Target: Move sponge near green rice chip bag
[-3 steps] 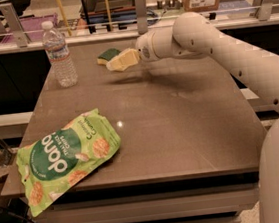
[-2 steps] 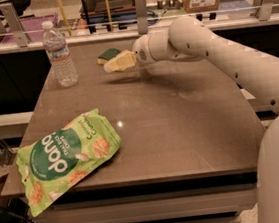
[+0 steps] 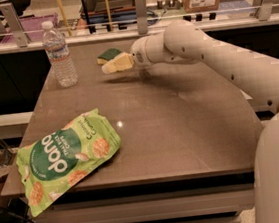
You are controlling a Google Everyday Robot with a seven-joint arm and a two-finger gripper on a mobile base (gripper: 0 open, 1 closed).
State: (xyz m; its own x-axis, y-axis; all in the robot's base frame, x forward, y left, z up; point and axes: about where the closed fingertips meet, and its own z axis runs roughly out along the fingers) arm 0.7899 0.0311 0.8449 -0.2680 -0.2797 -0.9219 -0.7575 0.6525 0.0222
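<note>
The sponge point(image 3: 107, 54), dark green on top with a pale yellow edge, lies flat at the far middle of the brown table point(image 3: 181, 124). My gripper point(image 3: 110, 67) reaches in from the right, just in front of the sponge and level with it, low over the table. The green rice chip bag point(image 3: 64, 157) lies flat at the table's near left corner, hanging partly over the edge, far from the sponge and the gripper.
A clear water bottle point(image 3: 59, 54) with a white cap stands upright at the far left of the table, left of the sponge. A counter with a glass rail point(image 3: 139, 18) runs behind the table. My arm point(image 3: 224, 58) spans the table's right side.
My gripper has shifted slightly left and a little nearer, staying beside the sponge. The sponge, bag and bottle have not moved.
</note>
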